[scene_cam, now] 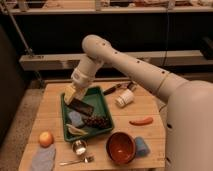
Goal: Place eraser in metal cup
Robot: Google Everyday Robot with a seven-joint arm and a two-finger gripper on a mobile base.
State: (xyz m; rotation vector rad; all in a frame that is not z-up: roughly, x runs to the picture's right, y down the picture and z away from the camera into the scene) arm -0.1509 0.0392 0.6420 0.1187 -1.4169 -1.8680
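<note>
One white arm [125, 62] reaches in from the right, and we see its claw [74, 96] above the far left part of the green tray [99, 99]. The claw is closed tight on the eraser [81, 106], which sits pinched at its tip. The eraser is a flat black block, tilted so that its right end hangs lower, and it lies over the inside of the tray. We cannot tell whether it touches the tray floor.

Inside the tray we make out a dark bunch of grapes [96, 121] near the middle. A pale blue-grey pad [75, 118] lies to their left, and a yellowish banana [76, 130] lies along the near edge.

The metal cup [79, 147] stands upright on the wooden surface [150, 107], just in front of the tray's near edge. It is well apart from the eraser, with the tray's contents between the two. Right of the cup sits the red-brown bowl [121, 148], and a blue sponge [142, 146] is just beside the bowl on its right.

A spoon [77, 161] lies in front of the metal cup. At the left of the surface we see an orange fruit [46, 138] and, nearer the front edge, a blue cloth [42, 159]. Right of the tray, a white cup [125, 97] lies on its side and an orange carrot [141, 121] lies flat nearer the front.
</note>
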